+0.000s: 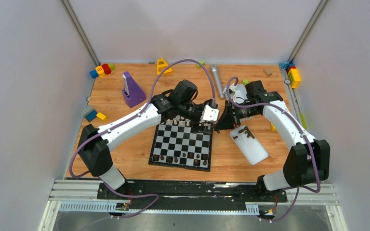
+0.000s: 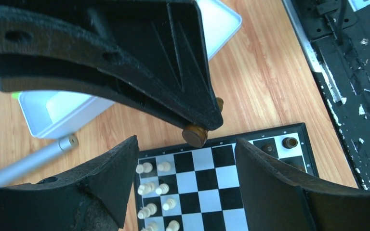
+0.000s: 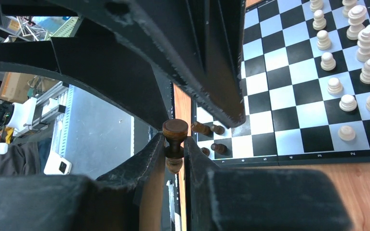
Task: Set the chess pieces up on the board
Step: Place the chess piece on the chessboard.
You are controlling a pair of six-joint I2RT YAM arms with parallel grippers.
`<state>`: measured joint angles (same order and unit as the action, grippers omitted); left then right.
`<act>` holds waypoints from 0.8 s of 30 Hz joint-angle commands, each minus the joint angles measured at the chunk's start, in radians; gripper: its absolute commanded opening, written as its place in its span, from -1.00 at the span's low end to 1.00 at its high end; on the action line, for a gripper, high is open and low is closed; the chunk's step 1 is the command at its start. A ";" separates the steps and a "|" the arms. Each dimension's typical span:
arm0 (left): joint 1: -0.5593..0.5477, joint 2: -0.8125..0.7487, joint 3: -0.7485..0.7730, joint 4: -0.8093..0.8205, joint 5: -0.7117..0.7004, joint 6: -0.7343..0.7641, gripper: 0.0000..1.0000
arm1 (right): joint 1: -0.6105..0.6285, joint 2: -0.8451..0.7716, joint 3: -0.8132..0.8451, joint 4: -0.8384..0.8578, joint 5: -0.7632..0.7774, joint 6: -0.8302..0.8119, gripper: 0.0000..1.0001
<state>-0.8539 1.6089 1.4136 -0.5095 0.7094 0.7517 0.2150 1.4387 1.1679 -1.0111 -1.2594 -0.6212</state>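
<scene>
My right gripper (image 3: 175, 147) is clenched on a dark brown piece (image 3: 175, 128), at the board (image 3: 289, 98) border. My left gripper (image 2: 185, 161) is released, with the board beneath its jaws. Border digits (image 3: 319, 155) read 2, 3, 4.

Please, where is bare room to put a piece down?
Bare: the middle rows of the chessboard, between the cream pieces on the far rows and the dark pieces on the near row; also the near half of the white tray. Crowded: the board's far right corner, where the open left tool faces the right tool, shut on a dark pawn.
</scene>
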 commanded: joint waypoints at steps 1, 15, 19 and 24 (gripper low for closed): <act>-0.002 0.002 0.054 -0.012 0.103 0.058 0.56 | 0.006 0.012 0.002 -0.019 -0.077 -0.057 -0.93; -0.038 -0.001 0.023 -0.030 0.080 0.099 0.12 | 0.006 0.021 -0.002 -0.020 -0.076 -0.051 -0.93; -0.040 0.001 0.020 -0.029 0.073 0.101 -0.02 | 0.006 0.025 -0.002 -0.021 -0.075 -0.048 -0.93; -0.043 -0.001 0.009 -0.030 0.062 0.112 -0.09 | 0.006 0.027 0.007 -0.021 -0.075 -0.043 -0.93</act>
<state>-0.8845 1.6104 1.4281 -0.5426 0.7666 0.8371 0.2157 1.4647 1.1603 -1.0428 -1.2850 -0.6388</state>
